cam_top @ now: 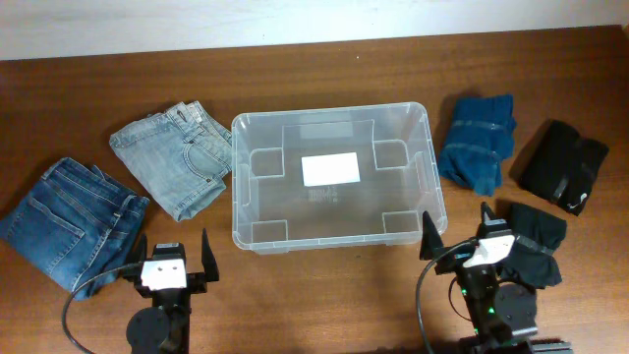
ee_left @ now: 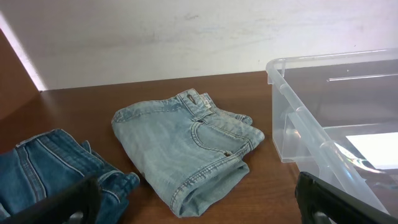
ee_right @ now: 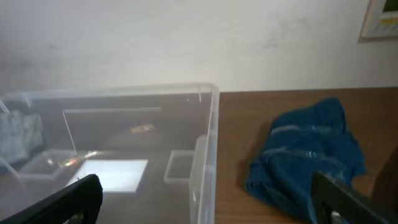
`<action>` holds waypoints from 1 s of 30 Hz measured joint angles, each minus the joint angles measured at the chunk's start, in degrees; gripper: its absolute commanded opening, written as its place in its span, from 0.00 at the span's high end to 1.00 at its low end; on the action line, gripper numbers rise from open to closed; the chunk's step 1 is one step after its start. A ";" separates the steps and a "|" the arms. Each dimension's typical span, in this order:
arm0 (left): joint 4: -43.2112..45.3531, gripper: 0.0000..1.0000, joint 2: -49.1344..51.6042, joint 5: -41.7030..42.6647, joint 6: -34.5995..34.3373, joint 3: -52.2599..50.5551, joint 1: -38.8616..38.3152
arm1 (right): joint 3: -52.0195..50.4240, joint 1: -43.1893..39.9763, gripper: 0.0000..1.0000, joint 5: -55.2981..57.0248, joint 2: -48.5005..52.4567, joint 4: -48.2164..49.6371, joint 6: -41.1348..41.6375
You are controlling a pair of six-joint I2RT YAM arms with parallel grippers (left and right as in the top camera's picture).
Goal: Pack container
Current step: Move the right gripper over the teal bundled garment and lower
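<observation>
Plainly, nothing is packed yet: the bin (cam_top: 329,243) stands in the middle of the counter (cam_top: 324,300), bare inside except for the white label (cam_top: 329,169) on its base. Its long axis runs left to right across the counter, and both arms sit on its near long side.

The left fingers (cam_top: 206,254) are spread wide and hold nothing. So are the right fingers (cam_top: 429,234).

The bin lies ahead of both arms and between them: forward and to the right of the left fingers, forward and to the left of the right fingers. The right arm is the nearer, with its inner finger just beside the bin's near right corner. The left fingers stand a little apart from the near left corner.

The clothes lie outside the bin's two short ends.
- **Left side:** light jeans (cam_top: 175,157) lie touching or almost touching the bin's left wall. Dark jeans (cam_top: 69,221) are further out, near the left arm.
- **Right side:** a blue garment (cam_top: 479,141) lies just beside the right wall. A far black cloth (cam_top: 565,167) is well out, and a near black cloth (cam_top: 539,246) lies against the right arm.

My judgement is that each arm should take its own side's clothes and carry them inward over a short end wall. The near black cloth and the dark jeans look the shortest reaches.
</observation>
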 measured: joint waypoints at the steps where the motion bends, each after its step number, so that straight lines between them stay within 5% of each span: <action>1: 0.00 0.00 0.00 0.00 0.00 0.00 0.00 | 2.80 0.00 0.02 0.04 0.00 -1.22 1.09; 8: 0.00 0.00 0.02 0.00 0.00 0.00 0.00 | 21.31 0.00 0.02 0.92 4.83 -11.26 4.74; 18: 0.00 0.01 0.00 -0.02 0.00 -0.04 0.00 | 45.00 0.00 0.01 1.14 26.47 -28.04 5.27; 30: -0.02 0.01 0.00 0.00 0.00 -0.04 0.00 | 59.98 0.00 0.02 1.14 42.05 -40.63 5.33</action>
